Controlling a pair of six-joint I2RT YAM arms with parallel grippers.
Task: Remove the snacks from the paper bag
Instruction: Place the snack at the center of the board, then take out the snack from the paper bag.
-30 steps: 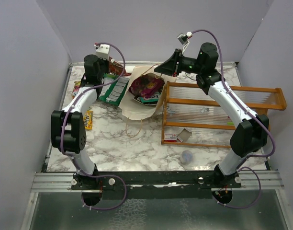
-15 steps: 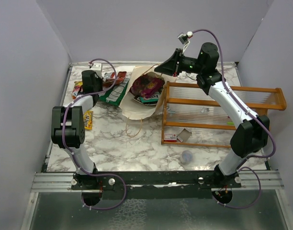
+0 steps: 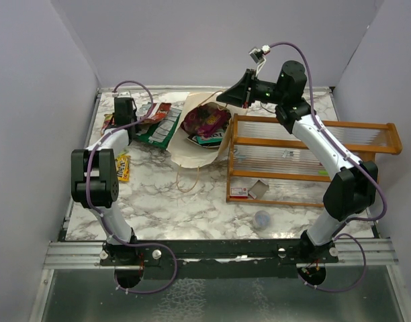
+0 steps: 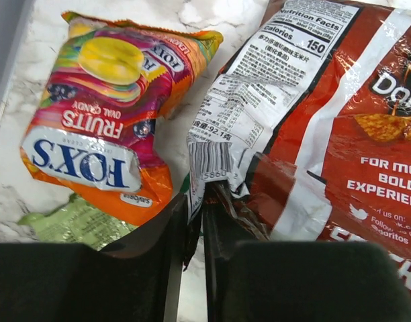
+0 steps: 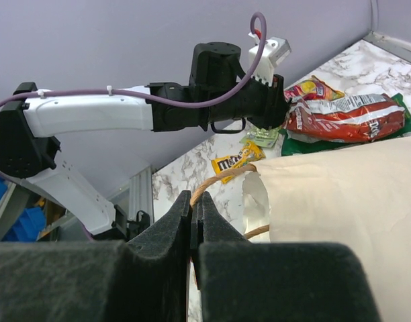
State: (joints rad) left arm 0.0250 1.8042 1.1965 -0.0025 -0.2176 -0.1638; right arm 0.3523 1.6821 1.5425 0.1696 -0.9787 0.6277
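The paper bag (image 3: pixel 192 149) lies on its side at the back middle, mouth open. A purple-magenta packet (image 3: pixel 207 121) and a teal packet (image 3: pixel 209 139) show inside it. My right gripper (image 3: pixel 223 98) is shut on the bag's string handle (image 5: pixel 222 180) and holds the mouth up. My left gripper (image 3: pixel 140 115) is low at the back left, opening around the crumpled corner of a red Doritos packet (image 4: pixel 326 121). A red-orange-yellow Fox's packet (image 4: pixel 111 127) and a pale green packet (image 4: pixel 71 221) lie beside it. A dark green packet (image 3: pixel 162 127) lies against the bag.
An orange wooden rack (image 3: pixel 313 161) with clear ribbed panels stands at the right, close to the bag. A red-and-white card (image 3: pixel 239 192) and a grey round cap (image 3: pixel 262 218) lie in front of it. A yellow M&M's packet (image 3: pixel 123 168) lies at the left edge.
My left gripper has come down with the red packet at the table's back left corner. The right arm has not moved.
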